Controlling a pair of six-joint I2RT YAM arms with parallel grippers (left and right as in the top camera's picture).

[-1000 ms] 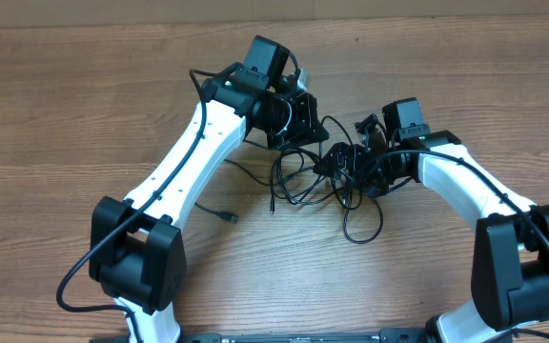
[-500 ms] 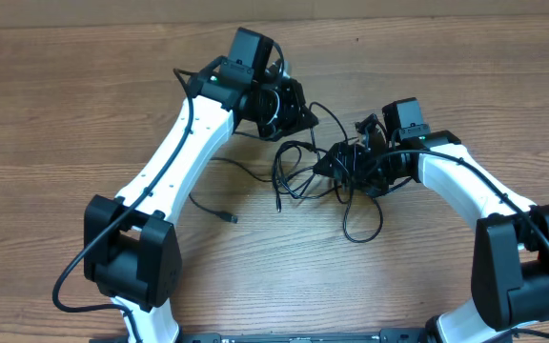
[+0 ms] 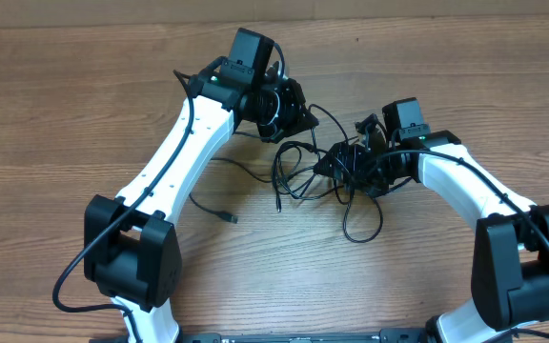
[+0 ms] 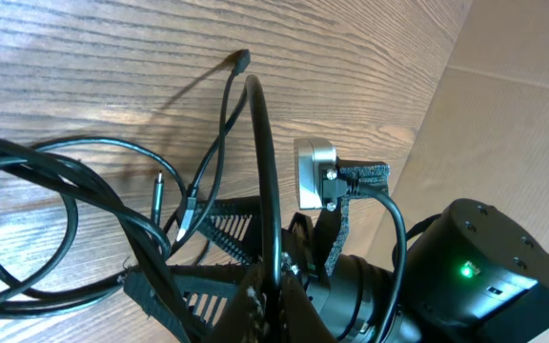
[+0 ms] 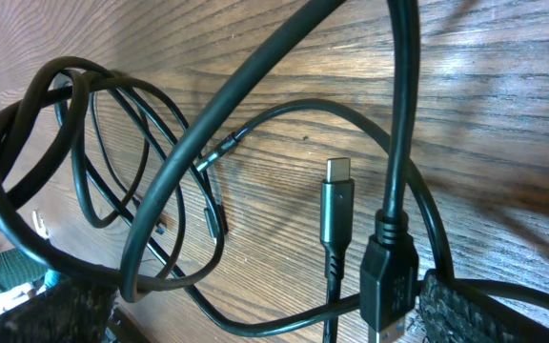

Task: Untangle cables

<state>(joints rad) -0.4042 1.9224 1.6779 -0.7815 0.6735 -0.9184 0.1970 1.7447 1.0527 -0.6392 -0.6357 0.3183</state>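
Observation:
Several thin black cables (image 3: pixel 298 176) lie tangled on the wooden table between my two grippers. My left gripper (image 3: pixel 296 116) is at the far side of the tangle. In the left wrist view it (image 4: pixel 273 291) is shut on one cable (image 4: pixel 260 143) that rises taut between its fingers. My right gripper (image 3: pixel 339 162) is at the right side of the tangle. In the right wrist view its fingers (image 5: pixel 265 319) stand wide apart with cables lying between them, a USB-C plug (image 5: pixel 336 195) and a larger plug (image 5: pixel 387 276) among them. No bluish tip shows.
A loose cable end with a small plug (image 3: pixel 228 218) lies on the table left of the tangle, near the left arm. A loop (image 3: pixel 362 224) trails toward the front. The right arm's camera housing (image 4: pixel 465 272) is close to my left gripper.
My left gripper moved a little toward the far side with its cable, stretching the strand away from the tangle, then stopped. The right arm has not moved.

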